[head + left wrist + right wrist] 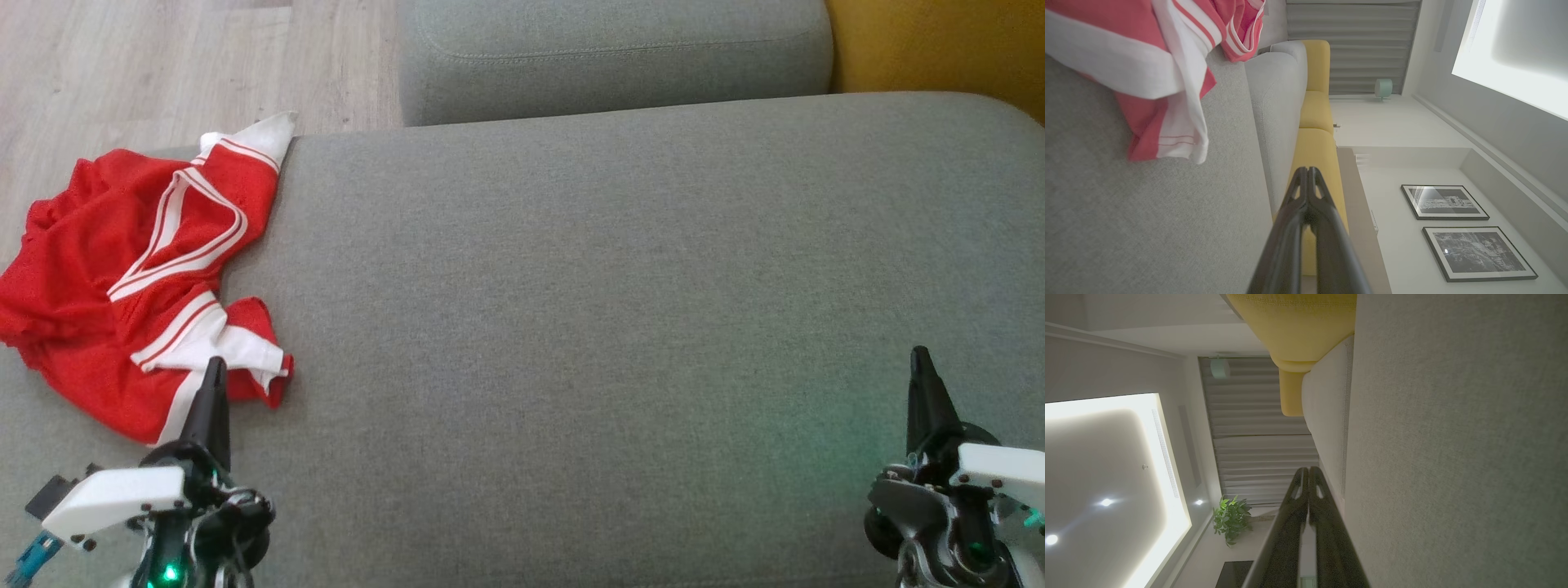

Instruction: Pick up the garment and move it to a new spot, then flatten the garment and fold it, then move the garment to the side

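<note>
The garment (139, 278) is a red mesh jersey with white striped trim, lying crumpled at the left end of the grey cushion (588, 310); part of it hangs over the cushion's left edge. In the left wrist view the garment (1163, 73) fills the upper left. My left gripper (215, 365) is shut and empty, its tip over the garment's near white hem; the left gripper (1308, 169) shows pressed-together fingers. My right gripper (921, 355) hovers at the lower right, far from the garment, shut and empty, and its fingers (1302, 486) meet at the tip.
A second grey cushion (612, 57) lies behind the first, with a yellow cushion (939, 45) at the far right. Pale wood floor (163, 65) shows at the upper left beyond the cushion's edge. A wide bare stretch of cushion lies between both grippers.
</note>
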Robot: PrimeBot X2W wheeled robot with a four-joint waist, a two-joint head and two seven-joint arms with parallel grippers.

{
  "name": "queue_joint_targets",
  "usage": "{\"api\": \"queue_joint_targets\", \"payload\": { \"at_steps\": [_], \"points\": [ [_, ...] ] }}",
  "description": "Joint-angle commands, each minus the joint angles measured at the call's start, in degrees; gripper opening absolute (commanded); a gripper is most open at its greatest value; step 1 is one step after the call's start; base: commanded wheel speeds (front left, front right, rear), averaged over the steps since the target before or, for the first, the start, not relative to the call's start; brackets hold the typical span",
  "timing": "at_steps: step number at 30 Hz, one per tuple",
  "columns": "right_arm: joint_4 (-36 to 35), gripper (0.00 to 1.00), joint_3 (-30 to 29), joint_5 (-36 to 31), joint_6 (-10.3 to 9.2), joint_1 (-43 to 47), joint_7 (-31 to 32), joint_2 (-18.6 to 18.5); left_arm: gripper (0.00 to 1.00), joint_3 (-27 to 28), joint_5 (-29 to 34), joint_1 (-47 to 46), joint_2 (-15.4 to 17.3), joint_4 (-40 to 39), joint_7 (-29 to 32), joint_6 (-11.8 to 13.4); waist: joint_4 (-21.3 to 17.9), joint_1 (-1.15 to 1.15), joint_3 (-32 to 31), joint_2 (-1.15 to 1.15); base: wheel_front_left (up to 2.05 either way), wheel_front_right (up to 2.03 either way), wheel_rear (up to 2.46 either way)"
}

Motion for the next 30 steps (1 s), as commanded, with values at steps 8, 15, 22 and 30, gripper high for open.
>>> {"api": "queue_joint_targets", "payload": {
  "at_steps": [8,15,22,30],
  "points": [
    [-2.19,0.0,1.22,0.42,-0.04,-3.11,0.32,-0.41,0.0,2.03,-0.26,-3.15,0.5,-2.15,0.42,-0.42,0.0,0.0,0.0,0.0,0.0,0.0,0.0],
    [-2.19,0.0,1.22,0.42,-0.04,-3.11,0.32,-0.41,0.0,2.03,-0.26,-3.15,0.5,-2.15,0.42,-0.42,0.0,0.0,0.0,0.0,0.0,0.0,0.0],
    [-2.19,0.0,1.22,0.42,-0.04,-3.11,0.32,-0.41,0.0,2.03,-0.26,-3.15,0.5,-2.15,0.42,-0.42,0.0,0.0,0.0,0.0,0.0,0.0,0.0],
    [0.18,1.0,0.66,-0.46,0.0,0.48,-0.83,0.0,1.0,-0.8,0.32,0.24,-0.01,0.39,-0.94,0.03,0.02,0.0,-0.02,0.0,0.0,0.0,0.0]
  ]
}}
